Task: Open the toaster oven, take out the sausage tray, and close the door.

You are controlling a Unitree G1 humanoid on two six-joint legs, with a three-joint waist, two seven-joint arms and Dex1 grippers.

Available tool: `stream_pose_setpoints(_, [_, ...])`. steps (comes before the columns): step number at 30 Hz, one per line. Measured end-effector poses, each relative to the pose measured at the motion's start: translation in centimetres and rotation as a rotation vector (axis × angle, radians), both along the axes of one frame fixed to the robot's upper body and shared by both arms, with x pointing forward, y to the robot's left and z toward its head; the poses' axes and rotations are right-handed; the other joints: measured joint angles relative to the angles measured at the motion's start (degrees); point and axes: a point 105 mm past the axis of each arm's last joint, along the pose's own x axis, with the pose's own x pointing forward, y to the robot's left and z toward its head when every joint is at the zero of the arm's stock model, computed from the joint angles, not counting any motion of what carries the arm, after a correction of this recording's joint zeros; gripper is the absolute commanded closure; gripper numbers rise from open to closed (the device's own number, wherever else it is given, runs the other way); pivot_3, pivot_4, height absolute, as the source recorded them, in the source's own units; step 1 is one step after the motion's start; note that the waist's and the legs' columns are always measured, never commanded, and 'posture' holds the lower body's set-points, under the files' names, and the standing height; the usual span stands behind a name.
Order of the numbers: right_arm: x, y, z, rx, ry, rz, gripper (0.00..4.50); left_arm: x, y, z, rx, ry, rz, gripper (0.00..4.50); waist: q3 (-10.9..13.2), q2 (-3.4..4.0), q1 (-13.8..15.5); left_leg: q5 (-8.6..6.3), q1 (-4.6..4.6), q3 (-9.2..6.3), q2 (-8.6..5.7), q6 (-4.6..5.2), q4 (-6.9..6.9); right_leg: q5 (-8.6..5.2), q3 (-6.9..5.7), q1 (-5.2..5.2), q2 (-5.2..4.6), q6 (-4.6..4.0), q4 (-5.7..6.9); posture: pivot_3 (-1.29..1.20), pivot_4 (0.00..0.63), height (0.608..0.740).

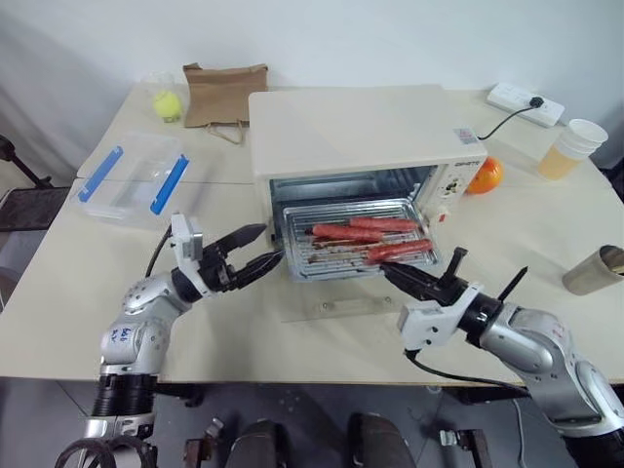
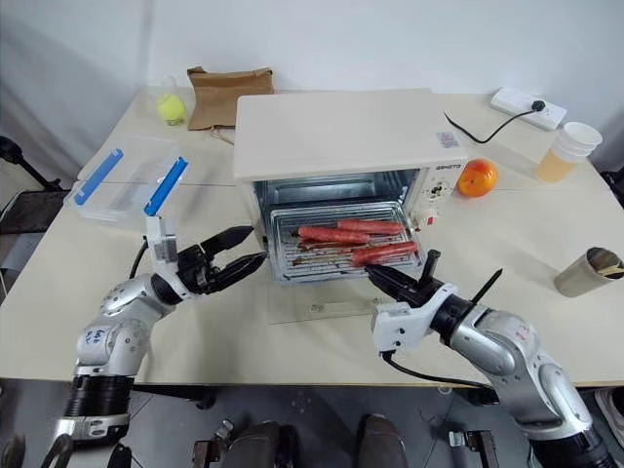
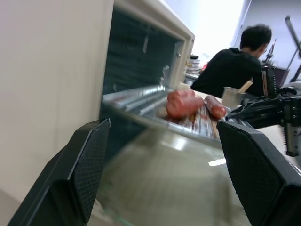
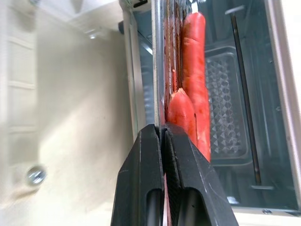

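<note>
The oven (image 1: 361, 132) stands near the middle of the counter (image 1: 88, 292), toward its back edge, with its front facing the robot. Its glass door (image 1: 336, 304) is swung fully down and lies flat on the counter in front of the opening. The tray (image 1: 356, 244), carrying several red sausages (image 1: 375, 226), sticks partway out of the oven mouth over the lowered door. The right gripper (image 1: 398, 276) has its fingers pressed together on the tray's front edge near its right corner; the right wrist view shows the thin metal rim caught between the two black fingers (image 4: 141, 188), with sausages just beyond. The left gripper (image 1: 261, 246) hovers spread wide just beside the oven's front left corner, at the tray's left end, its fingers pinching nothing; its wrist view looks along the oven's side wall and across the tray. A clear box (image 1: 132, 180) with blue clips sits near the counter's left edge. A brown paper bag (image 1: 224, 93) and a yellow-green ball (image 1: 167, 103) are at the back left. An orange (image 1: 485, 175) lies just beside the oven's right side, with a power strip (image 1: 525, 103) and a cup of yellowish drink (image 1: 570, 148) toward the back right corner, and a brown cup (image 1: 595, 270) sits at the right edge. A person in dark clothing (image 3: 235, 66) is seated beyond the counter in the left wrist view.
</note>
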Motion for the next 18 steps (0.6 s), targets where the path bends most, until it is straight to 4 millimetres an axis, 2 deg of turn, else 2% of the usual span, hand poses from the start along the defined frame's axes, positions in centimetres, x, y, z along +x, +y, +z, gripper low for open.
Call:
stream_pose_setpoints(4, [-0.5, -0.1, -0.2, -0.004, 0.008, 0.011, 4.49, -0.4, 0.3, -0.3, -0.059, 0.18, -0.001, 0.63, 0.0, 0.0, 0.08, 0.0, 0.05, -0.02, 0.0, 0.0, 0.01, 0.0, 0.05, 0.05, -0.01, 0.0, 0.03, 0.0, 0.15, 0.74])
stream_pose_setpoints(6, [-0.7, -0.1, -0.4, -0.016, 0.021, 0.022, 4.49, -0.6, -0.4, -0.3, -0.139, 0.323, -0.043, 0.63, 0.01, -0.02, 0.17, 0.0, 0.06, -0.04, 0.0, 0.0, 0.02, 0.0, 0.08, 0.07, -0.04, 0.0, 0.03, 0.0, 0.15, 0.74])
stream_pose_setpoints(9, [-0.7, 0.3, -0.4, -0.035, 0.024, 0.05, 4.49, -1.1, -1.9, -0.3, -0.167, 0.495, -0.126, 0.63, 0.02, -0.03, 0.12, 0.0, 0.1, -0.05, -0.01, 0.0, 0.03, 0.0, 0.09, 0.08, -0.04, 0.0, 0.06, 0.0, 0.15, 0.74])
stream_pose_setpoints(15, [-0.7, 0.7, -0.2, -0.051, 0.022, 0.077, 4.49, -1.6, -3.2, -0.7, -0.189, 0.711, -0.215, 0.63, 0.02, -0.03, 0.07, 0.01, 0.13, -0.06, -0.02, 0.0, 0.03, 0.0, 0.1, 0.09, -0.03, 0.0, 0.09, 0.0, 0.15, 0.74])
stream_pose_setpoints(18, [-0.6, 0.7, -0.4, -0.054, 0.031, 0.079, 4.49, -1.5, -3.2, -1.3, -0.19, 0.782, -0.206, 0.63, 0.02, -0.04, 0.08, 0.01, 0.13, -0.05, -0.03, -0.01, 0.03, 0.0, 0.11, 0.1, -0.03, 0.0, 0.08, 0.0, 0.15, 0.74])
